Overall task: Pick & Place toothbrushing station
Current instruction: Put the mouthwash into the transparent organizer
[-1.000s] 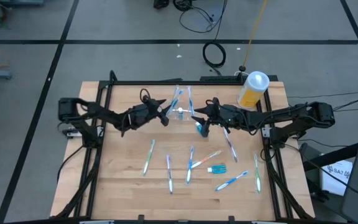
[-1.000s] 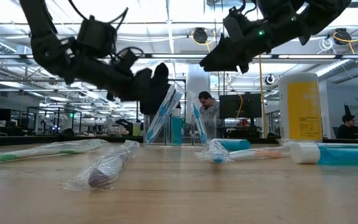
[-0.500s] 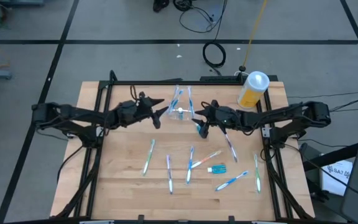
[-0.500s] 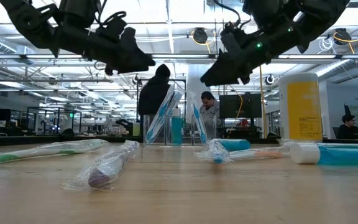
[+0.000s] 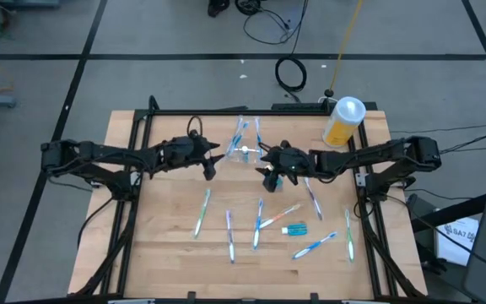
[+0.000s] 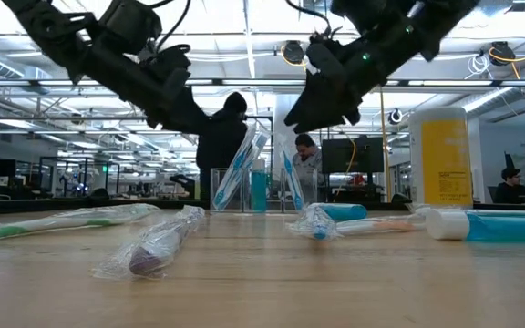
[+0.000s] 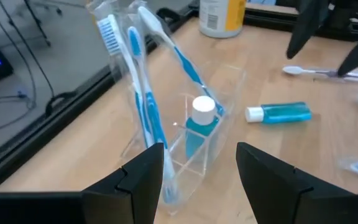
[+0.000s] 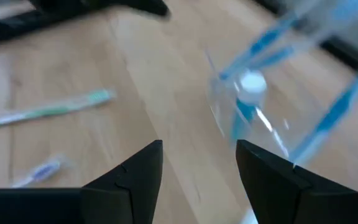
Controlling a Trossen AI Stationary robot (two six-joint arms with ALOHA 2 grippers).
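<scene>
Wooden table [image 5: 167, 245] from above: my left tool [image 5: 212, 160] and right tool [image 5: 268, 169] flank the clear cup [image 5: 245, 152] near the far edge; toothbrushes [image 5: 230, 232] lie scattered nearer. Level across, the cup [image 6: 249, 187] stands upright holding brushes and, it seems, a teal tube. Wrist views show both tools spread, empty.
</scene>
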